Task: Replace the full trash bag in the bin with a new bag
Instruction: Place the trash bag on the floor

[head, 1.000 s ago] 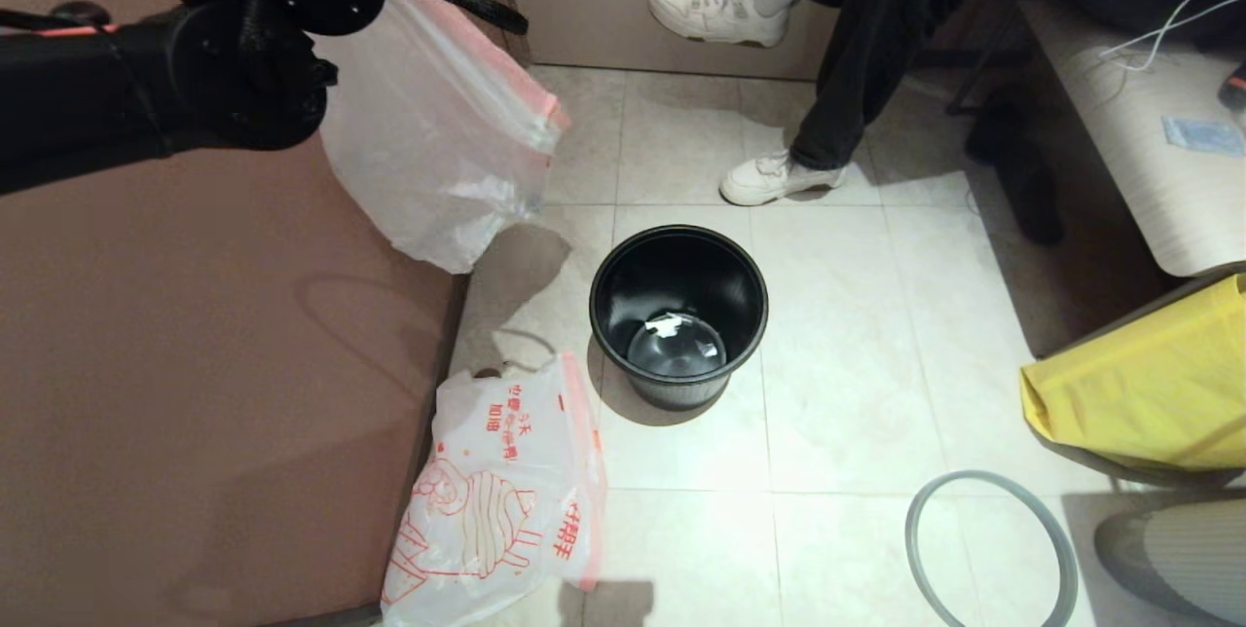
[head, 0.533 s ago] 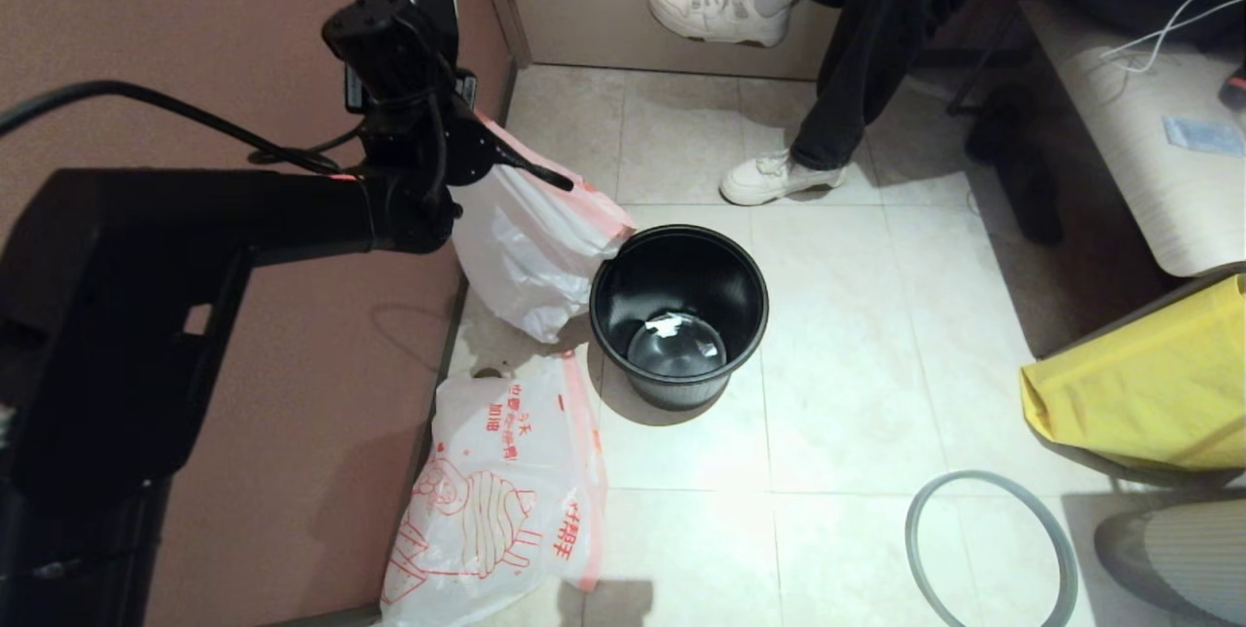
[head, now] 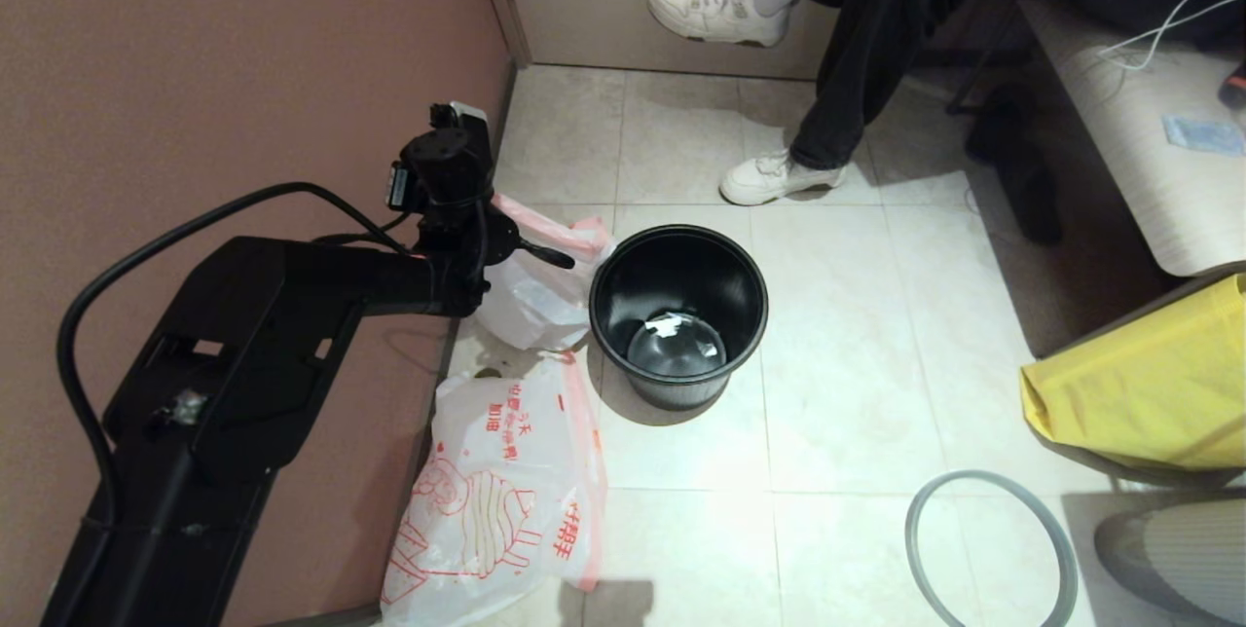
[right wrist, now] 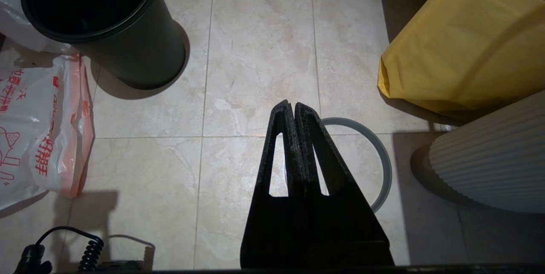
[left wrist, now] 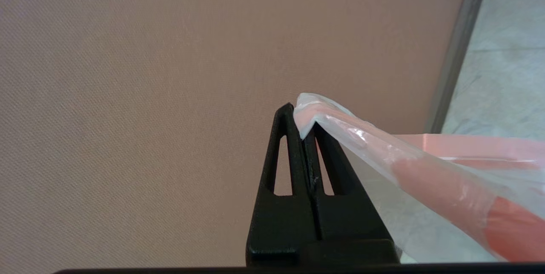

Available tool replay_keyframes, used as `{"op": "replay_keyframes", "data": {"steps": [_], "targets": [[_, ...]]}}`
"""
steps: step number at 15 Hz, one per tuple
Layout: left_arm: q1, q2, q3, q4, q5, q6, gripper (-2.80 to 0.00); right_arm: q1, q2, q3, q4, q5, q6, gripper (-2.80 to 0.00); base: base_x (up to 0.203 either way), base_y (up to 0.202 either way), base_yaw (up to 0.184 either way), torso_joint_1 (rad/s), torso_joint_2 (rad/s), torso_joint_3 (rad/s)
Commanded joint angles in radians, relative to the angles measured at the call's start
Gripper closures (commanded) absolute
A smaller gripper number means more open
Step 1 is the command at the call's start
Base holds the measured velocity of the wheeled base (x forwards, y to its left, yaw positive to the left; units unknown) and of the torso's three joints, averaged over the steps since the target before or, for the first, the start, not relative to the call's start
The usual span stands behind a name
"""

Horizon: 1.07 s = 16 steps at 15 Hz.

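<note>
A: Full trash bag [head: 540, 291] is set on the floor [head: 857, 374] just beside the bin [head: 678, 315]; its pink edge is pinched in the shut left gripper [left wrist: 304, 131].

B: Right gripper [right wrist: 294, 114] is closed on nothing. Risk: thin plastic torn if tugged. New bag [head: 496, 496] is seen by the brown wall [head: 224, 53].

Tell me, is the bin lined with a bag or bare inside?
Bare. The bin shows its dark inner wall and shiny bottom, with no plastic over its rim; the printed new bag lies flat on the floor beside it.

yellow bag [head: 1149, 393], white sneakers [head: 779, 177], tiled floor [head: 857, 393]
</note>
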Motion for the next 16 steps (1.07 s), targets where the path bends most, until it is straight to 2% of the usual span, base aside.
{"op": "replay_keyframes", "data": {"steps": [1,2,9,14,16], "targets": [[0.001,0.025,-0.003,-0.005,0.009,0.004,0.0,0.0,0.0,0.0,0.0,0.0,0.0,0.0,0.0,0.0,0.0,0.0,0.0,0.0],[0.004,0.022,-0.005,-0.005,0.016,0.004,-2.8,0.0,0.0,0.0,0.0,0.0,0.0,0.0,0.0,0.0,0.0,0.0,0.0,0.0],[0.027,-0.118,-0.001,-0.007,0.08,0.004,-2.8,0.0,0.0,0.0,0.0,0.0,0.0,0.0,0.0,0.0,0.0,0.0,0.0,0.0],[-0.063,-0.23,0.048,0.022,0.151,0.005,-2.8,0.0,0.0,0.0,0.0,0.0,0.0,0.0,0.0,0.0,0.0,0.0,0.0,0.0],[-0.074,-0.255,0.148,0.072,0.158,0.009,-2.8,0.0,0.0,0.0,0.0,0.0,0.0,0.0,0.0,0.0,0.0,0.0,0.0,0.0]]}}
